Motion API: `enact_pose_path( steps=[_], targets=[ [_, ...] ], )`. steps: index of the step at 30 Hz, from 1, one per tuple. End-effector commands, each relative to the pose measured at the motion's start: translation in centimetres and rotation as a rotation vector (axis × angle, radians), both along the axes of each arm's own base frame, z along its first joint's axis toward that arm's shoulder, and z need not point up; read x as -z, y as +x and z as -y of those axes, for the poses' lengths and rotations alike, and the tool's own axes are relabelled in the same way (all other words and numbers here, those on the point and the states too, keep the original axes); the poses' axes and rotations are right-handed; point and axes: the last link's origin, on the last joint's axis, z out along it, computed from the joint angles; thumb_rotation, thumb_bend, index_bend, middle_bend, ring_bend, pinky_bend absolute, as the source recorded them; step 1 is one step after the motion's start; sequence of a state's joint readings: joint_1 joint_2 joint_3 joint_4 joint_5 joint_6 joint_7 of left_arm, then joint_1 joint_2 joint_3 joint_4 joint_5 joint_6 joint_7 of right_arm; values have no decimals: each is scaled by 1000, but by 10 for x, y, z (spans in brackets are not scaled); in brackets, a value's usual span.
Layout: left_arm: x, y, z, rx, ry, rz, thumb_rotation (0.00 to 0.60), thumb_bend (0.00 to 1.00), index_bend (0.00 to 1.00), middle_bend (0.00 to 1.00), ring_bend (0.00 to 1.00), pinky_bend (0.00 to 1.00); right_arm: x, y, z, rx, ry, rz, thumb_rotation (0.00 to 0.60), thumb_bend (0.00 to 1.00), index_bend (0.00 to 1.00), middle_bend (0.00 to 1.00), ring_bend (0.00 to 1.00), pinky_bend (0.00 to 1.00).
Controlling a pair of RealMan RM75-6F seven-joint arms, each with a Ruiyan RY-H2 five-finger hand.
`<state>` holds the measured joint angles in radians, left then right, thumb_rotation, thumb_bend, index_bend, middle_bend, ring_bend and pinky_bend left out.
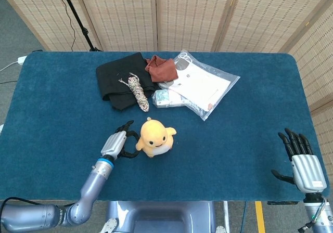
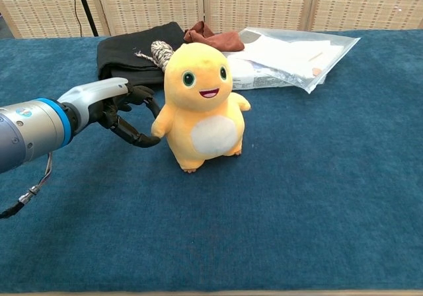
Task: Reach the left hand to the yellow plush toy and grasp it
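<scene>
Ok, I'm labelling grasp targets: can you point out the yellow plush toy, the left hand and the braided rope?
yellow plush toy [image 2: 201, 104], chest view, on its body below the mouth.
left hand [image 2: 112, 104], chest view, on the palm behind the fingers.
braided rope [image 1: 138, 92], head view, mid-length of the braid.

The work surface is a table [image 1: 47, 103] covered in dark blue carpet-like fabric with rounded far corners. Behind its far edge stands a row of folding screen panels [image 1: 195, 14] of woven beige material in light wooden frames. At far left, a black stand pole [image 1: 78, 20] leans against the screens. The floor [image 1: 13, 35] is grey; a white cable [image 1: 9, 65] lies on it. Lighting is even and diffuse.
</scene>
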<state>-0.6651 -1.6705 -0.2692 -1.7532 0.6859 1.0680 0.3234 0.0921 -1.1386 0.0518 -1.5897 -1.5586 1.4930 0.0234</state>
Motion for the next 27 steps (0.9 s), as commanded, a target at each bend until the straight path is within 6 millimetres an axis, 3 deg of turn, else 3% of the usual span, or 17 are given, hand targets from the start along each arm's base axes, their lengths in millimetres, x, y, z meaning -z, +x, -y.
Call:
enact_pose_path(
  steps=[1,11,27],
  targets=[
    [1,2,1,1,-4,3,600,283,492,0,0,0,0,0,0,0,2,0,600,0,0,0,0,0],
    [7,4,1,0,3,-12,600,336,589,0,0,0,0,0,0,2,6,6,600,0,0,0,0,0],
    [7,1,-2,-16,39,-20,600,359,631,0,0,0,1,1,-1,1,13,4,600,0,0,0,0,0]
  ],
)
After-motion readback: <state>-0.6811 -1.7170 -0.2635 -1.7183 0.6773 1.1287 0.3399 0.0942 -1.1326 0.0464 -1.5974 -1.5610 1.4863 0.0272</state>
